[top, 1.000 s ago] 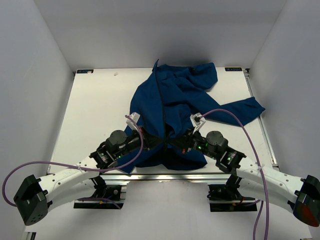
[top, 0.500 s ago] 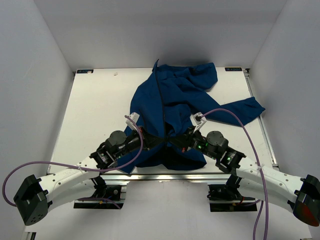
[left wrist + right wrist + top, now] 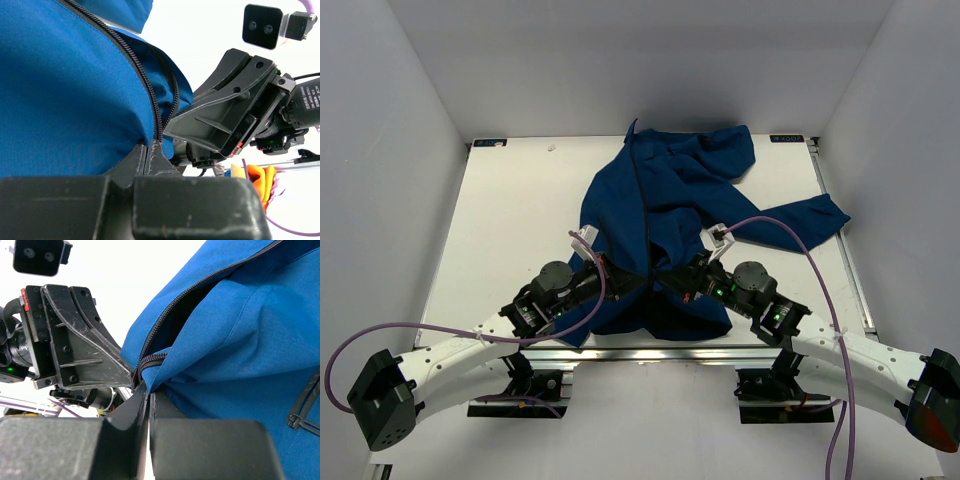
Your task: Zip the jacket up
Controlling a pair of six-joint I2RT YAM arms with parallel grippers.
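The royal-blue jacket (image 3: 670,190) lies crumpled on the white table, its dark zipper line (image 3: 642,210) running from the collar at the far edge down to the near hem. My left gripper (image 3: 632,277) and my right gripper (image 3: 665,277) meet at the near end of the zipper. In the left wrist view the left gripper (image 3: 150,147) is shut on the zipper edge (image 3: 150,107) of the jacket (image 3: 65,85). In the right wrist view the right gripper (image 3: 148,390) is shut on the other zipper edge (image 3: 155,360) of the jacket (image 3: 240,330).
One sleeve (image 3: 800,218) stretches to the right toward the table's right edge (image 3: 840,240). White walls close in the table on three sides. Purple cables (image 3: 770,225) loop over both arms.
Both grippers have stayed where they were at the near end of the zipper. The jacket has barely shifted.
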